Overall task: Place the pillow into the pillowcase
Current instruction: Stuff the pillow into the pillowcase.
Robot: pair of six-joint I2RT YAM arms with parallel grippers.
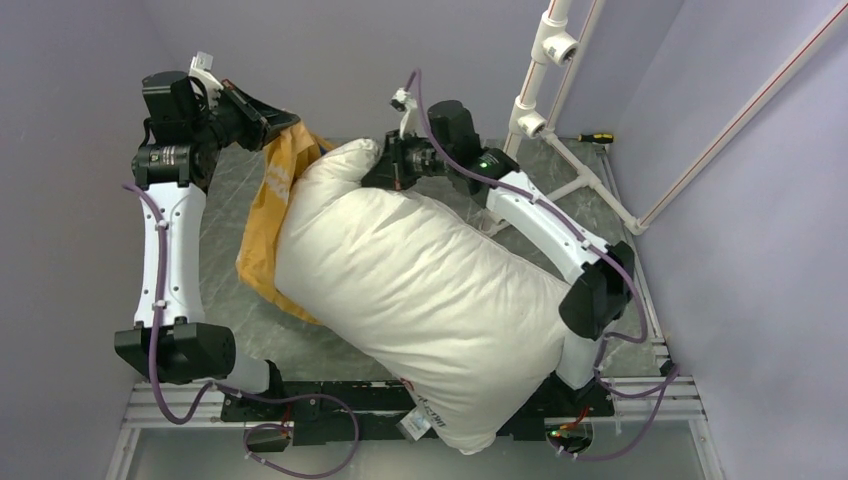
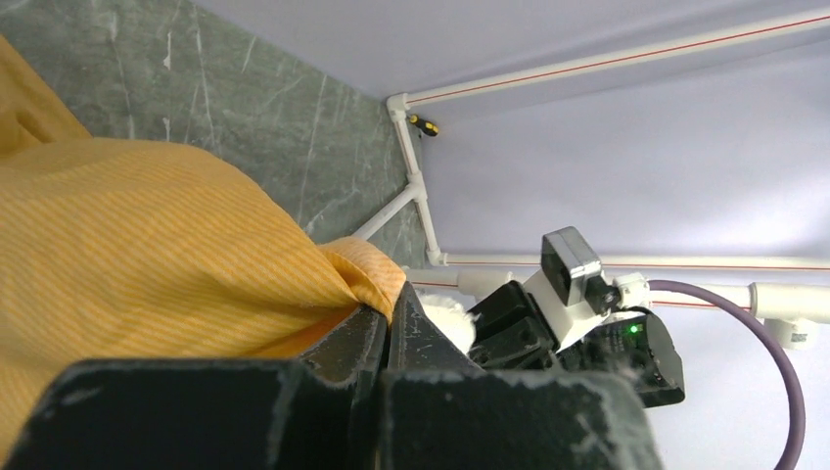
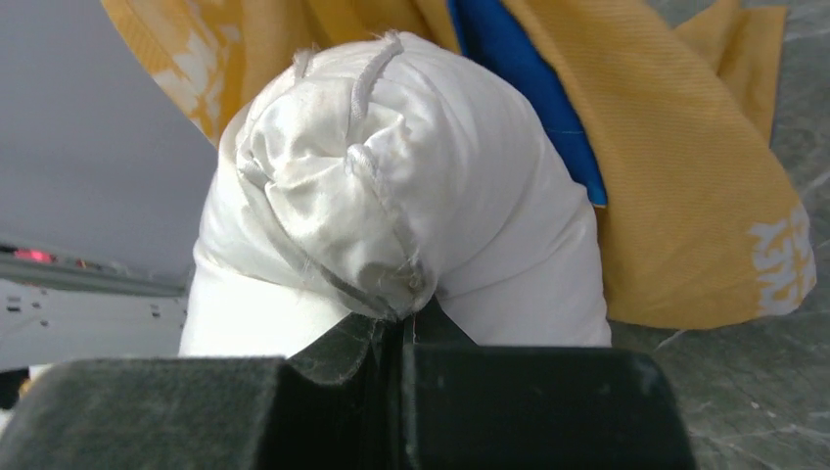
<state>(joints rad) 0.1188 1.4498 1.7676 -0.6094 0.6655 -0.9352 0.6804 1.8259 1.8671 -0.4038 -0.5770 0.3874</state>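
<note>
Pillowcase (image 2: 147,255) edge sits clenched in left jaws, pillow (image 3: 470,186) corner in right jaws.

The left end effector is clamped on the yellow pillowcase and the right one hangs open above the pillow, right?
No: the right end effector is shut on a corner of the white pillow, as the right wrist view shows. The left end effector does clamp the pillowcase.

Plump white pillow (image 1: 420,290) held up diagonally above table, orange-yellow pillowcase (image 1: 268,215) hanging from left gripper beside its far-left end
</note>
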